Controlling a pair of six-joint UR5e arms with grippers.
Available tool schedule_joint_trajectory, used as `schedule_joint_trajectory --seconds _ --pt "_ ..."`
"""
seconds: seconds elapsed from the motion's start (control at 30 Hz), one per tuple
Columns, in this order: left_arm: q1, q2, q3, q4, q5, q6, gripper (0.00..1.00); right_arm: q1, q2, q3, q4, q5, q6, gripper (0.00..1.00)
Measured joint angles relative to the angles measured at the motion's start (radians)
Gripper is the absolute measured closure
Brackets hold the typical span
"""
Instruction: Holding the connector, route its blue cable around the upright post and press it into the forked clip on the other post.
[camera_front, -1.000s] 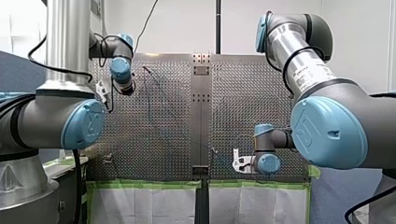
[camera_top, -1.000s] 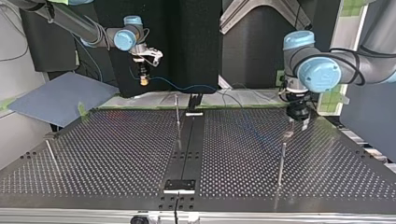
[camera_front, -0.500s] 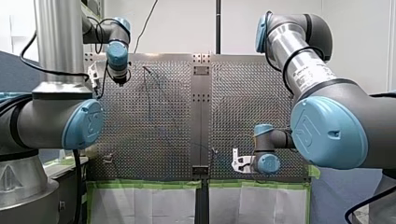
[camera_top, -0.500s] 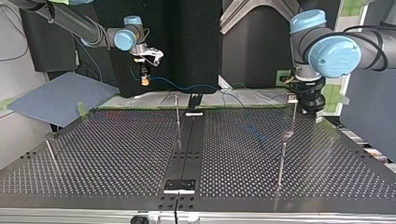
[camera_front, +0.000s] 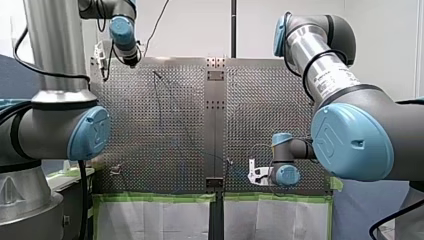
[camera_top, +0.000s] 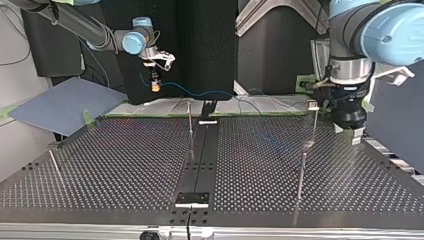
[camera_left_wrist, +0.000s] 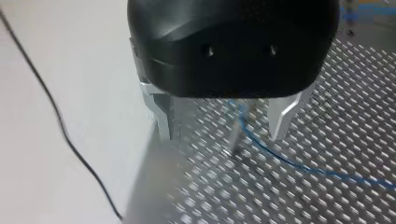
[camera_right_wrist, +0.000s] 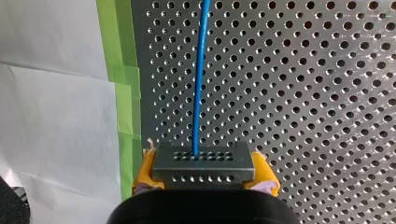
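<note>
In the right wrist view, my right gripper (camera_right_wrist: 204, 179) has its yellow pads shut on a grey perforated connector (camera_right_wrist: 204, 162). The blue cable (camera_right_wrist: 200, 70) runs straight ahead from it over the plate. At the top view's left, that right gripper (camera_top: 156, 86) hangs above the table's far edge, and the cable (camera_top: 200, 93) sags toward the middle. My left gripper (camera_left_wrist: 223, 126) is open, with metal fingers (camera_left_wrist: 163, 114). A blurred thin post and a blue cable (camera_left_wrist: 289, 161) show below the gap. At the top view's right, the left gripper (camera_top: 350, 127) hangs beside a post topped by a clip (camera_top: 313, 105).
Thin upright posts stand near the centre strip (camera_top: 190, 120), at the near right (camera_top: 301, 175) and at the near left (camera_top: 55, 165) of the top view. Green tape (camera_right_wrist: 123, 93) lines the plate's edge. A grey board (camera_top: 65, 105) lies beyond the far left corner.
My left arm has lifted and swung toward the front view's upper left. In the top view it comes nearer, uncovering the clip post. The right arm holds still.
</note>
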Motion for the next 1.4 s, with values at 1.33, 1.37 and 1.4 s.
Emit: schedule_joint_trajectory --seconds 1.33,1.37,1.4 --pt "-0.062 0.001 0.178 -0.342 0.114 0.004 0.00 0.000 -0.001 -0.018 0.024 0.000 0.001 1.00" --pt "-0.065 0.001 0.178 -0.350 0.113 -0.003 0.00 0.000 -0.001 -0.018 0.025 0.000 0.001 1.00" --pt "-0.068 0.001 0.178 -0.362 0.111 -0.011 0.00 0.000 -0.001 -0.018 0.026 0.000 0.001 1.00"
